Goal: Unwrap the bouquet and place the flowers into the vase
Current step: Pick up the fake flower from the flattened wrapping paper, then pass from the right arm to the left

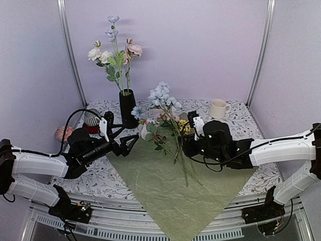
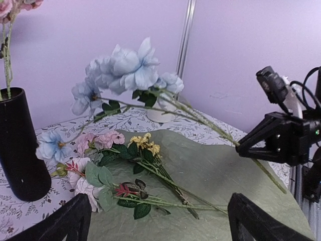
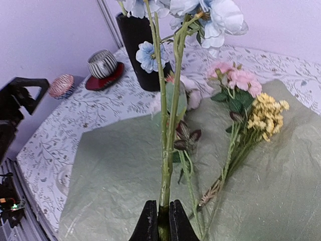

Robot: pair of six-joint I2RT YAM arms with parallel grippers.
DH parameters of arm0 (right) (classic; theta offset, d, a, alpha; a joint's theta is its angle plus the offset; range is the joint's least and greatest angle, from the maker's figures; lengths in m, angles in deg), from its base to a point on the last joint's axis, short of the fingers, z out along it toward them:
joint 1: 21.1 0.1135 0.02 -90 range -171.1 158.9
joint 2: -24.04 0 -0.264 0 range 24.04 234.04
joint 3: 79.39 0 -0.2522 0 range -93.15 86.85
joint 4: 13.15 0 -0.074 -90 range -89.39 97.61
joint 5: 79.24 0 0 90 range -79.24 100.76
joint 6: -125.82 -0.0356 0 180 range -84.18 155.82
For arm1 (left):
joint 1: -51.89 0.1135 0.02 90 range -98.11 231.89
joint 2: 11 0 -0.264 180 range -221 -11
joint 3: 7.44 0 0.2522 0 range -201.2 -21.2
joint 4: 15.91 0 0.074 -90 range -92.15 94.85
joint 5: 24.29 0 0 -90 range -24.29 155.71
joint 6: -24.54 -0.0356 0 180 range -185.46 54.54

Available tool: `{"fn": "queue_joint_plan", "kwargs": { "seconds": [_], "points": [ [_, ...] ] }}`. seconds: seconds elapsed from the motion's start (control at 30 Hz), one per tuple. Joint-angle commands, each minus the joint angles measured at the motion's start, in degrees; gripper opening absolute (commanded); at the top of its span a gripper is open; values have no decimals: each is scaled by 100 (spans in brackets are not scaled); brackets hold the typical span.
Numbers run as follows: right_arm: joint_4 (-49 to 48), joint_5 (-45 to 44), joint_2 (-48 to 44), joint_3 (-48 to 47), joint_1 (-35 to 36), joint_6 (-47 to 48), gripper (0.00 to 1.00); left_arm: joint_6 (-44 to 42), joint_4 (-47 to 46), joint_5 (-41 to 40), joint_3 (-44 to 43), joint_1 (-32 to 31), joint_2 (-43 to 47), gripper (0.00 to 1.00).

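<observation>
Stems of the light blue flowers (image 1: 163, 98) are pinched low down in the closed right gripper (image 3: 161, 213). The blooms are raised off the olive-green wrap (image 1: 165, 201) and lean toward the black vase (image 1: 127, 108), which stands at the back of the table (image 1: 235, 120).

To do this step well, the cut ends probably need to go above the vase's rim. The stalks should then be tipped upright and lowered slowly, since a grip this low lets the heavy heads sway. The narrow mouth already holds a tall white, pink and blue bunch (image 1: 115, 52), so the new stems must slip in beside those.

The left gripper (image 1: 126, 138) is spread wide with nothing in it, just beside the vase. There it could steady the vase, or equally block the approach.

Pink blooms (image 3: 235, 78) and a yellow cluster (image 3: 261, 118) lie loose on the wrap under the carry path and could snag trailing leaves. A white mug (image 1: 218, 108) and a striped cup (image 3: 103, 63) on its red saucer stand apart from that path.
</observation>
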Motion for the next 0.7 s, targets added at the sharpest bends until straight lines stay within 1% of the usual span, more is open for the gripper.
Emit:
{"fn": "queue_joint_plan", "kwargs": {
  "seconds": [0.0, 0.13, 0.27, 0.3, 0.37, 0.5, 0.53, 0.67],
  "points": [
    [-1182, 563, -636, 235, 32, 308, 6, 43, -182, 135, -98, -78, -34, 97],
    [-1612, 593, -849, 169, 33, 484, 7, 25, -267, 153, -52, -79, -16, 97],
    [-1843, 355, -758, -61, 30, 555, 8, 16, -277, 180, -31, -82, 33, 98],
    [-1978, 386, -696, -51, 31, 543, 6, 16, -290, 184, -18, -79, 41, 97],
    [-2397, 698, -533, 73, 30, 627, 4, 14, -310, 197, 0, -82, 69, 98],
    [-3310, 1573, -25, 389, 30, 541, 4, 72, -358, 287, 12, -82, 91, 97],
    [-3485, 1659, 111, 433, 30, 428, 4, 92, -379, 312, 15, -79, 92, 98],
    [-3844, 2078, 632, 347, 32, 231, 4, 153, -430, 378, 32, -79, 100, 97]
  ]
}}
